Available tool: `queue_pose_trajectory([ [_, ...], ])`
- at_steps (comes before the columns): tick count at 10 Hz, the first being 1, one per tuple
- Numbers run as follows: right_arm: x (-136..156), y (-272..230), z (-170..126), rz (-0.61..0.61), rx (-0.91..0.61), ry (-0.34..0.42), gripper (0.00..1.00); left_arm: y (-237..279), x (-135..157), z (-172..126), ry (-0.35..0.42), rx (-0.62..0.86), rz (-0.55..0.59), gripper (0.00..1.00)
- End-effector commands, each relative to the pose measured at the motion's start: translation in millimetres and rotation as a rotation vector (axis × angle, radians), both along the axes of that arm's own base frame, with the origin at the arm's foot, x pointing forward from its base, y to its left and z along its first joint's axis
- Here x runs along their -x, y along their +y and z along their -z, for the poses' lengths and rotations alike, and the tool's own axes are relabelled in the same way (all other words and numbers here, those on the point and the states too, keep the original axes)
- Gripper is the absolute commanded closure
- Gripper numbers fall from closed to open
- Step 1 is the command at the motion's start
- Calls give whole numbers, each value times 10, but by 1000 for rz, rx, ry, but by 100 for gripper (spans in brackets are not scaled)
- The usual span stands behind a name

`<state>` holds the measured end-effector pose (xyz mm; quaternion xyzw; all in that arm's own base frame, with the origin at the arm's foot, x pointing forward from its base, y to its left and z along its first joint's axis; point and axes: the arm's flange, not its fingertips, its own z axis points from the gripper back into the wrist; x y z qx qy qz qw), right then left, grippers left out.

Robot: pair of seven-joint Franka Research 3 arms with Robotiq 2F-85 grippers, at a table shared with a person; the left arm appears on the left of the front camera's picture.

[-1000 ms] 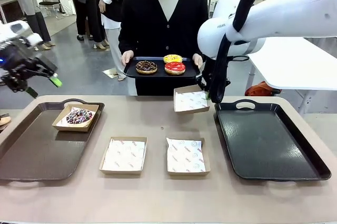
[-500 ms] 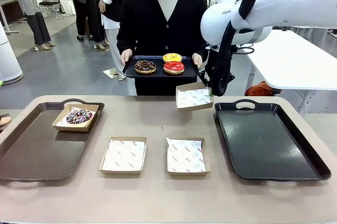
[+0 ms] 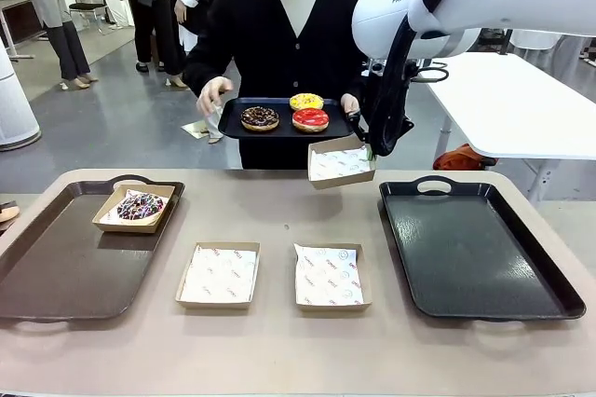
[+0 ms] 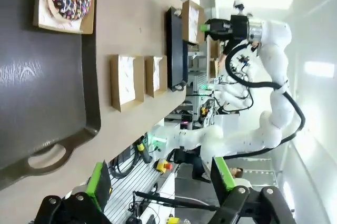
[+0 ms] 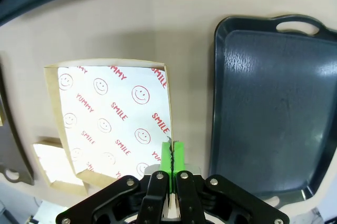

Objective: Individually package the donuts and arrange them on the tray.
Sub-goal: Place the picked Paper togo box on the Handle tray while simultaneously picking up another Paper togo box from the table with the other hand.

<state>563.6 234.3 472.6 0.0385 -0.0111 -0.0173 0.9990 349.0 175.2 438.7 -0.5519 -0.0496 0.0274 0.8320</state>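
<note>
Right gripper (image 5: 171, 156) has its pads squeezed tight on one edge of an empty paper box (image 5: 108, 116). The box hangs off it in the air, tipped a bit, just under the near edge of the person's tray (image 3: 233, 130). Three donuts sit on that tray: chocolate (image 3: 260, 117), red (image 3: 310, 119), yellow (image 3: 305, 101). The sprinkled donut (image 3: 142, 206) is already boxed on the left tray (image 3: 56, 271).

Left gripper (image 4: 160, 181) is spread wide with nothing in it, near that tray's handle end.

Looks to me like the step is offering the box for a donut. Next move probably needs the box held level and steady, since a one-edge pinch could sag once it's loaded. Then it goes down onto the right tray (image 3: 484, 257). Two more boxes (image 3: 219, 275) wait on the table (image 3: 279, 350).
</note>
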Motion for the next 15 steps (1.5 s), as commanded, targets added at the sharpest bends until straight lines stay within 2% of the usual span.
queue_pose_trajectory([
  [1,-52,37,2,29,-6,21,100,65,-160,-46,33,25,-25,0],
  [2,0,0,0,0,0,0,100,0,0,0,0,0,0,0],
  [15,0,0,0,0,0,0,100,0,0,0,0,0,0,0],
])
